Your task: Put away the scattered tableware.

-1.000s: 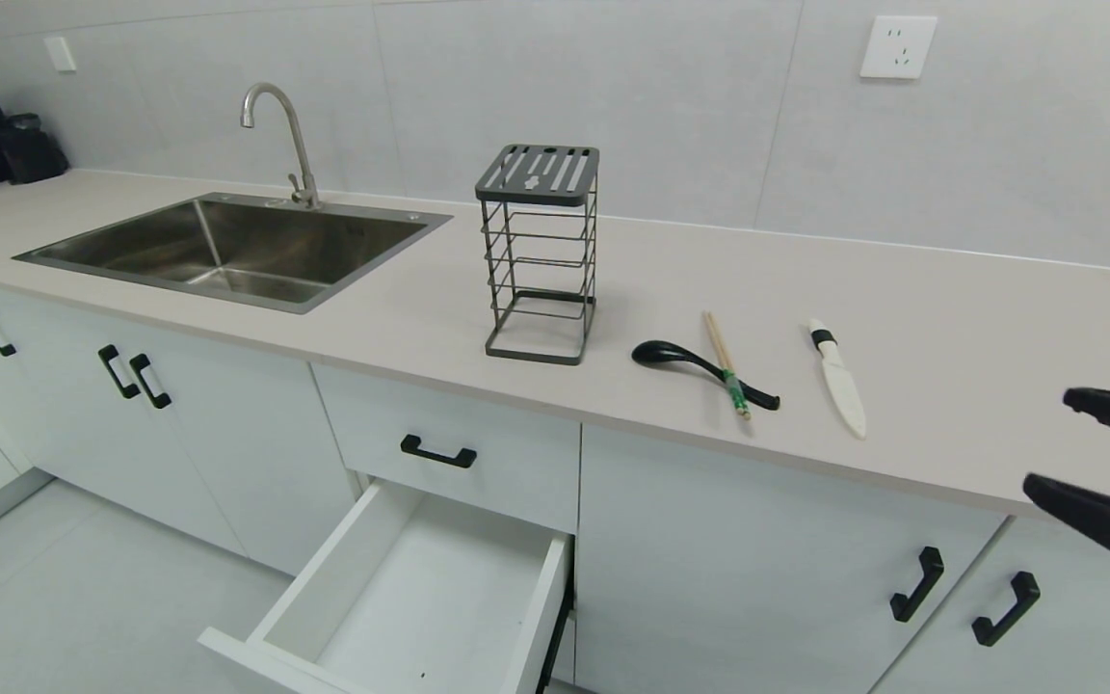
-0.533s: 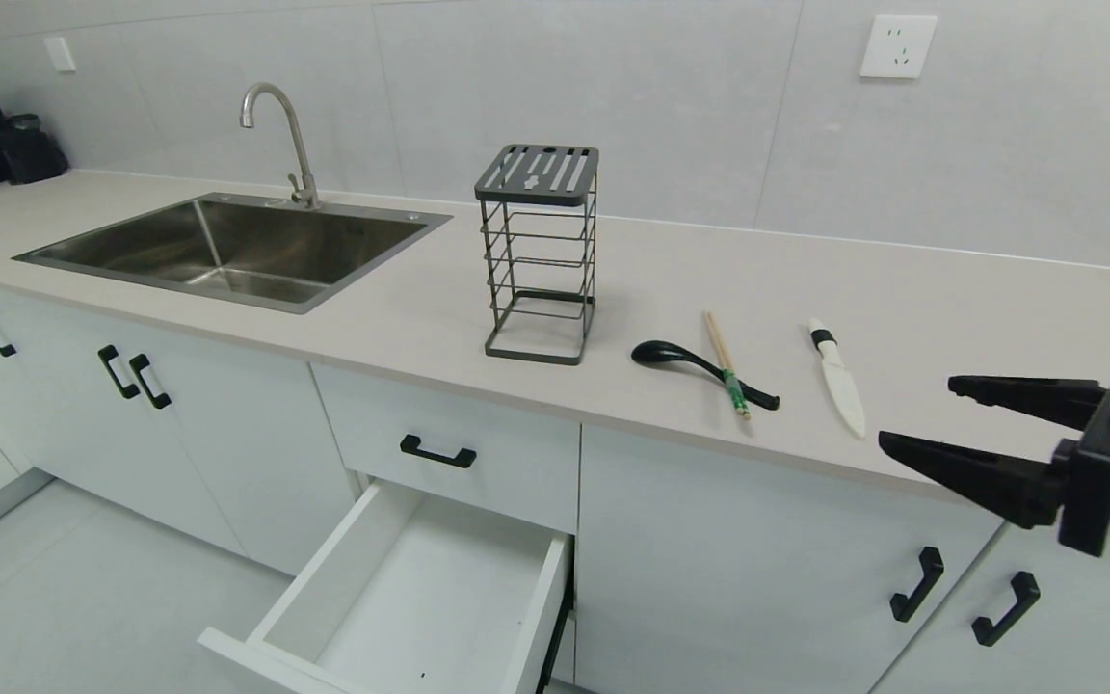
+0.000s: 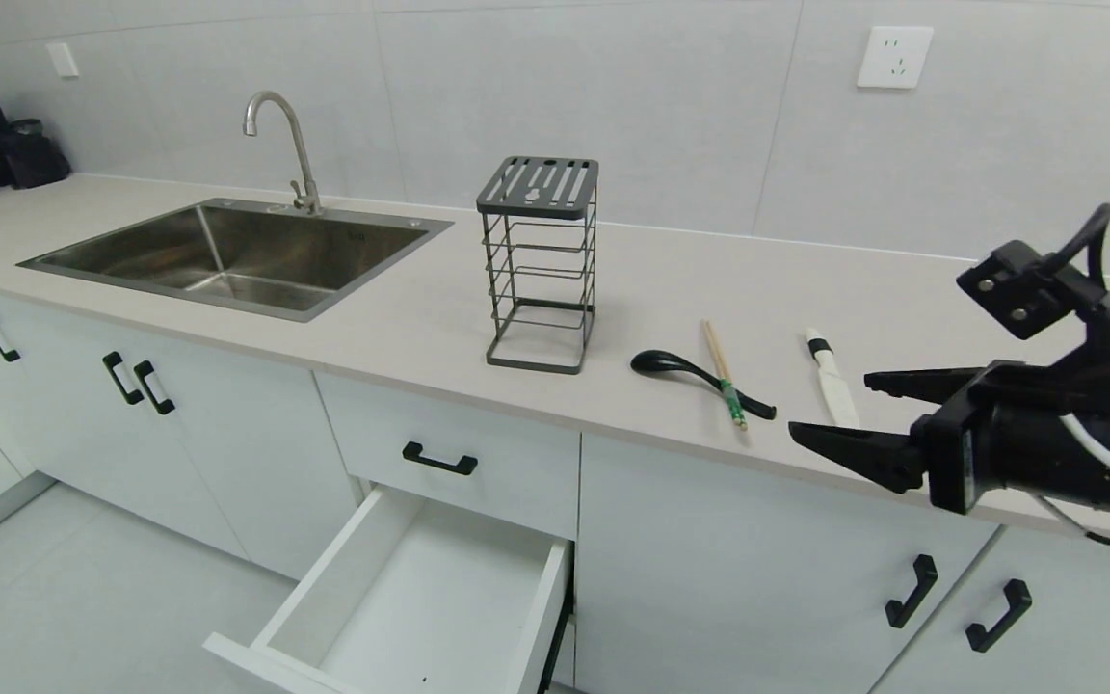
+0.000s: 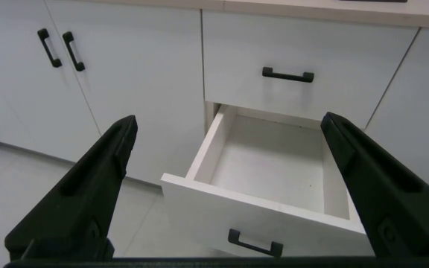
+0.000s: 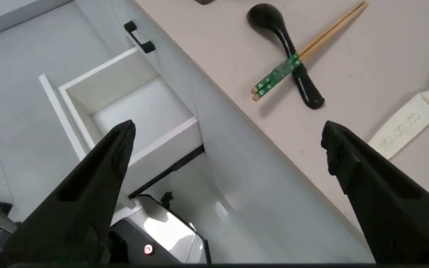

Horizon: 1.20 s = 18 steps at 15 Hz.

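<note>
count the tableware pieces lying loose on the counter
3, counting the chopsticks as one pair: a black spoon right of the wire rack, the chopsticks lying across its handle, and a white knife farther right. None looks hidden.

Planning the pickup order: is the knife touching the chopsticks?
No, bare counter separates the knife from the chopsticks.

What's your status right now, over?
Both claws open, empty: right claw by the knife, left claw facing the open drawer. On the counter: spoon, chopsticks, knife. Chopsticks lie across the spoon handle.
</note>
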{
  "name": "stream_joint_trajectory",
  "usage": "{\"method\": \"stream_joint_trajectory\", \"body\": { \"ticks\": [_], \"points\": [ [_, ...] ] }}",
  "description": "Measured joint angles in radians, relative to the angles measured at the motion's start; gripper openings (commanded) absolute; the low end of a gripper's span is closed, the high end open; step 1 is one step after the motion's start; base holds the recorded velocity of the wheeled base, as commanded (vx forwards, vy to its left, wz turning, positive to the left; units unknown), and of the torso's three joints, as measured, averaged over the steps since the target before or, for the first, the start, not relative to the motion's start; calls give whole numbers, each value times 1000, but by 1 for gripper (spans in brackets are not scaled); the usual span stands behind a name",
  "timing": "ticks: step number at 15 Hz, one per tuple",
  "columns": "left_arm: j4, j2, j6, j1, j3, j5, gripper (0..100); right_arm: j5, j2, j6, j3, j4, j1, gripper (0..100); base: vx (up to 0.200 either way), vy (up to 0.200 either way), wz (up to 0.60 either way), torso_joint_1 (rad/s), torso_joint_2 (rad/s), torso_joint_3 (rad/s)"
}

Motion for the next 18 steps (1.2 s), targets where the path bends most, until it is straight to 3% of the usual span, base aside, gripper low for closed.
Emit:
{"method": "stream_joint_trajectory", "body": {
  "ticks": [3, 9, 13, 18],
  "points": [
    [0, 0, 0, 0, 0, 0, 100, -60, 56, 1, -23, 3, 27, 100, 0, 0, 0, 234, -470, -230],
    [0, 0, 0, 0, 0, 0, 100, 25, 209, 3, -80, 9, 30, 100, 0, 0, 0, 39, -77, -39],
    [0, 0, 0, 0, 0, 0, 100, 32, 336, 2, -150, 124, -4, 100, 0, 0, 0, 0, 0, 0],
    [0, 0, 0, 0, 0, 0, 100, 37, 420, 32, -209, 169, -8, 100, 0, 0, 0, 0, 0, 0]
  ]
}}
